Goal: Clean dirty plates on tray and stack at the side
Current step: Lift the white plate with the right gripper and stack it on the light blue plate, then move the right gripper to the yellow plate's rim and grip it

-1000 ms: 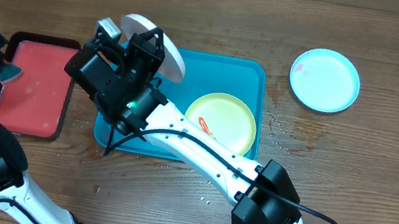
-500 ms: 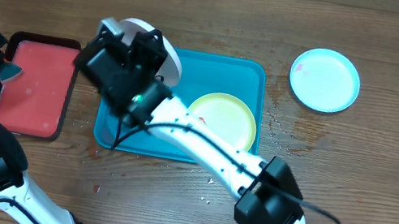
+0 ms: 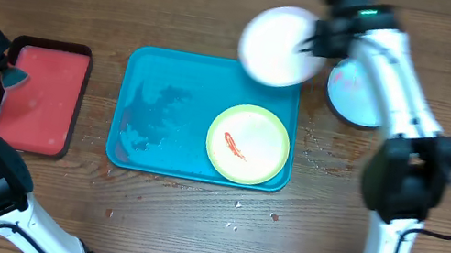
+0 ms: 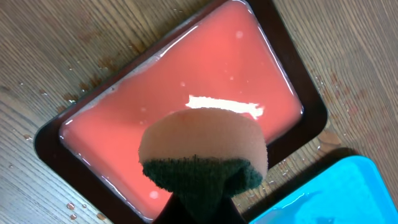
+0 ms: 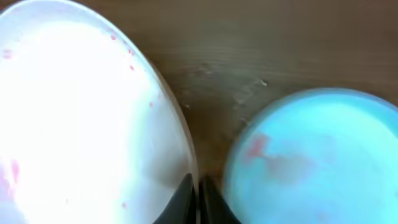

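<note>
Across the wooden table (image 3: 226, 15): teal tray (image 3: 162, 115) with a sauce-smeared yellow-green plate (image 3: 263, 152), smaller red tray (image 3: 40, 98) alongside. Raised over the teal tray's far edge, white plate (image 3: 272, 46), rim pinched in the right end effector (image 5: 199, 193), near the light blue plate (image 3: 351, 98). Gripped in the left end effector (image 4: 199, 208), a sponge (image 4: 202, 149) over the red tray.

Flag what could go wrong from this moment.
1. The right gripper pinches the round white plastic plate only at its rim; it could slip or tilt.
2. Pink specks show on it, and the round light blue plastic plate beside it bears pink smears, so stacking may spread residue.
</note>
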Motion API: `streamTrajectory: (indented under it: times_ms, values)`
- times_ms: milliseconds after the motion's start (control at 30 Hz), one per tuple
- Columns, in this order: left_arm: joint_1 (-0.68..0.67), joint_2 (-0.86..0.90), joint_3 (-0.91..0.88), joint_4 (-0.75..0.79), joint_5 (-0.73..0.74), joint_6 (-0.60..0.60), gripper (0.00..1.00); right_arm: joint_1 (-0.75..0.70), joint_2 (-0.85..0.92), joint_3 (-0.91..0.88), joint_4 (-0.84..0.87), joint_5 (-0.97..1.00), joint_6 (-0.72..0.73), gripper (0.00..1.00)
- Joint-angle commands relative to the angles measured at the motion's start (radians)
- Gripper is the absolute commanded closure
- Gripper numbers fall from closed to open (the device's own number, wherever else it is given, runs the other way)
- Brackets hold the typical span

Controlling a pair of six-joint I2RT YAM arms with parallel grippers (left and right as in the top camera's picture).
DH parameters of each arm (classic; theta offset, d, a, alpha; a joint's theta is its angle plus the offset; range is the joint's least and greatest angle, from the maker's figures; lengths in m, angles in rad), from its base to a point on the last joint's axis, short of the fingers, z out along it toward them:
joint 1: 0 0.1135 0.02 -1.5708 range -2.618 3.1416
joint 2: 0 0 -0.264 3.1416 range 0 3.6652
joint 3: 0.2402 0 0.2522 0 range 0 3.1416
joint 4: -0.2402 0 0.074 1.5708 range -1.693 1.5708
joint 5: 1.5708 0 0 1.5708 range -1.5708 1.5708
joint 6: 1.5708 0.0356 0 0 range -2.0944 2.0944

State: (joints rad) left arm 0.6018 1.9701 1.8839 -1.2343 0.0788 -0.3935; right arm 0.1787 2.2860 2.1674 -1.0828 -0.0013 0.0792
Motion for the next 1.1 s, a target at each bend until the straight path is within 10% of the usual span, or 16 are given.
streamTrajectory:
  times_ms: [0, 667, 967, 1067]
  values:
    - [-0.014, -0.001, -0.004, 0.005, 0.012, -0.014, 0.96, -0.167, -0.053, -0.008, -0.056, -0.275, 0.06, 0.96]
    - [-0.046, -0.001, -0.004, 0.015, 0.011, -0.014, 0.96, -0.447, -0.05, -0.225, -0.01, -0.183, 0.108, 0.95]
    - [-0.046, -0.001, -0.004, 0.016, 0.011, -0.014, 0.96, -0.431, -0.171, -0.201, -0.103, -0.339, 0.101, 0.66]
    - [-0.046, -0.001, -0.004, 0.015, 0.011, -0.014, 0.96, -0.368, -0.246, -0.201, -0.16, -0.55, -0.117, 0.6]
